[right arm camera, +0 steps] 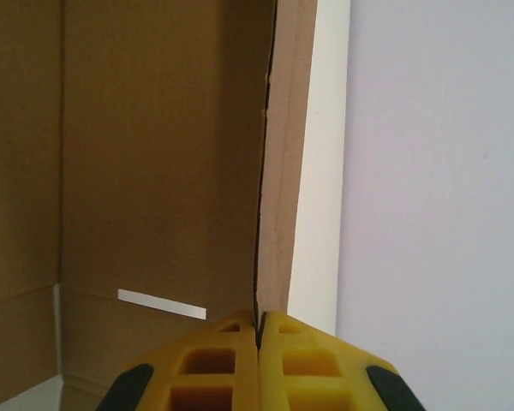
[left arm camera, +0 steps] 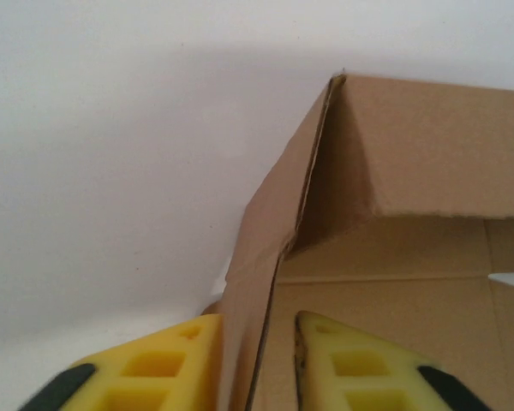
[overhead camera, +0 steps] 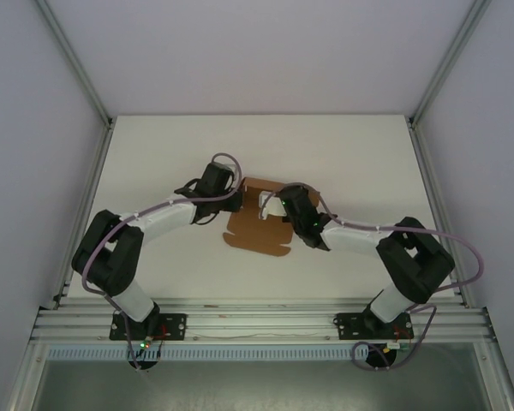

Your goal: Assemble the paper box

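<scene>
Plain brown paper box (overhead camera: pixel 257 226), partly folded

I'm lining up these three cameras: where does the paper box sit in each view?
Top external: paper box at the centre of the white table.
Left wrist: right half, one wall standing between the open jaws.
Right wrist: left half, wall edge pinched in shut jaws.
Shared landmark: white table.

arms (overhead camera: pixel 167 218): black joints, white links | cables (overhead camera: pixel 227 156): lilac, looped | fingers (left arm camera: pixel 154 368): yellow, hollow pockets, black bases
</scene>
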Controlling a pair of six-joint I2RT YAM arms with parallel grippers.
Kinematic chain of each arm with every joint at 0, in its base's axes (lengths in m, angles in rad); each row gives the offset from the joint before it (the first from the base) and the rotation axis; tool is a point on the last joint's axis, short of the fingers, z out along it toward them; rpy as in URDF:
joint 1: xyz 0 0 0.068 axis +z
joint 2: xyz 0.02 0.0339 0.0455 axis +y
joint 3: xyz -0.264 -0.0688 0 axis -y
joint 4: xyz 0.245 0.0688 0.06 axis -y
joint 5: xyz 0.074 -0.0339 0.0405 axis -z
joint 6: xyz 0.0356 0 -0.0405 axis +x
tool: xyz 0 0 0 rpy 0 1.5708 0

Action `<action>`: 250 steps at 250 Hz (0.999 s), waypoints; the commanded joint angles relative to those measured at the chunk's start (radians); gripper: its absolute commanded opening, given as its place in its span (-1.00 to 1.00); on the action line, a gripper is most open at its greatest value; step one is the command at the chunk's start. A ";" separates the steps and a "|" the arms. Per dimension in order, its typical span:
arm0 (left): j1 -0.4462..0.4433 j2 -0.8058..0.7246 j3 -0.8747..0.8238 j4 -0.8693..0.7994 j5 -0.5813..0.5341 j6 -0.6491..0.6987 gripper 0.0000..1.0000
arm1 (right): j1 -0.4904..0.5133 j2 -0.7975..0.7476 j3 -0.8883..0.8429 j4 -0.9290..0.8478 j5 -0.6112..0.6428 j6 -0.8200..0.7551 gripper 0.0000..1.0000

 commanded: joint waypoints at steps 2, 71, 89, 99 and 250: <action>-0.003 -0.047 0.018 -0.040 -0.031 -0.003 0.06 | 0.005 0.017 -0.020 -0.021 0.001 -0.046 -1.00; 0.064 -0.138 0.018 -0.100 -0.096 -0.013 1.00 | 0.006 -0.011 -0.020 0.015 0.015 -0.088 -1.00; 0.119 -0.179 0.000 -0.085 -0.098 -0.030 1.00 | 0.006 -0.025 -0.019 0.013 0.011 -0.088 -1.00; 0.156 -0.194 -0.007 -0.080 -0.094 -0.042 1.00 | 0.005 -0.032 -0.016 0.010 0.011 -0.085 -1.00; 0.257 0.015 -0.058 0.139 0.386 0.193 0.60 | 0.008 -0.044 0.031 -0.039 0.010 -0.025 -1.00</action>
